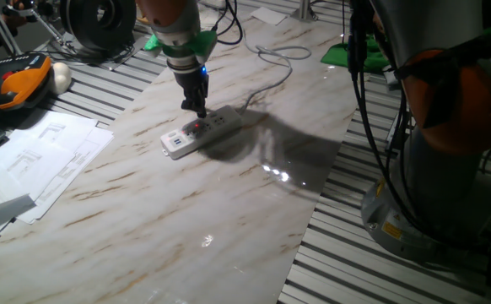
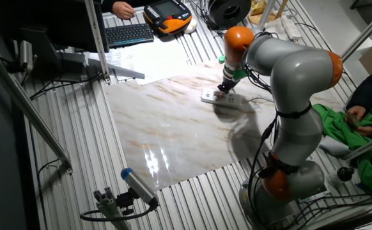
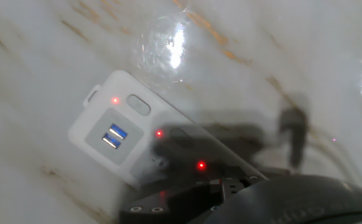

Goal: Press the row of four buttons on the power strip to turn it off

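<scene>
The power strip (image 1: 199,132) is seen lying at a slant on the marbled table (image 1: 169,211), above the centre of one fixed view, with its pale cable (image 1: 271,84) trailing toward the upper right. Reddish buttons (image 3: 159,133) are shown glowing along its top face. The fingers (image 1: 198,108) are lowered onto the strip's middle; whether they are parted cannot be told. Papers (image 1: 35,165) are spread at the left edge.

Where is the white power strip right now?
The power strip lies on the marble table, toward its far side in one fixed view, directly under the gripper. Its cable trails away toward the far edge.
</scene>
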Tool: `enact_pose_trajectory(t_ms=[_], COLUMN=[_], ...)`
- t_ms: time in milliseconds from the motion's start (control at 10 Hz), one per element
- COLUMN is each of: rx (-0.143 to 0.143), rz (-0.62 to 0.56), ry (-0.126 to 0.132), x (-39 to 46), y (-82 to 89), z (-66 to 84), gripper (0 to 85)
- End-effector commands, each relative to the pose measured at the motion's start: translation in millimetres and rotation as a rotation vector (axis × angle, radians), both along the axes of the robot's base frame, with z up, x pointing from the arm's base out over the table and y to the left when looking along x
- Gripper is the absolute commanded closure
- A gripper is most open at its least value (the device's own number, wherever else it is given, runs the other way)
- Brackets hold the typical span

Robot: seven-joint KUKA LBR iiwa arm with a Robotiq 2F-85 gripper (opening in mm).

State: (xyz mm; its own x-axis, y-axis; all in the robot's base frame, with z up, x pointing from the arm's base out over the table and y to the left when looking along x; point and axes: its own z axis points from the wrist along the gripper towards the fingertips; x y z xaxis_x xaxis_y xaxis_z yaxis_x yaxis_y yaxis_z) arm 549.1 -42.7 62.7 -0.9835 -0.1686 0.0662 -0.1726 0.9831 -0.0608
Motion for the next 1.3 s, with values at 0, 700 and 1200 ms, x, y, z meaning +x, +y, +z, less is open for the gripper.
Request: enact_pose_trajectory(t_ms=[0, 700, 1200], rx=[0.004, 0.013, -0.013], rz=[-0.003, 0.004, -0.022], ry=[0.0, -0.012, 0.001], x=[-0.1, 0.7, 10.5], y=[1.3, 3.2, 21.9], z=[-1.5, -16.2, 4.3], gripper=[85.0, 85.0, 85.0])
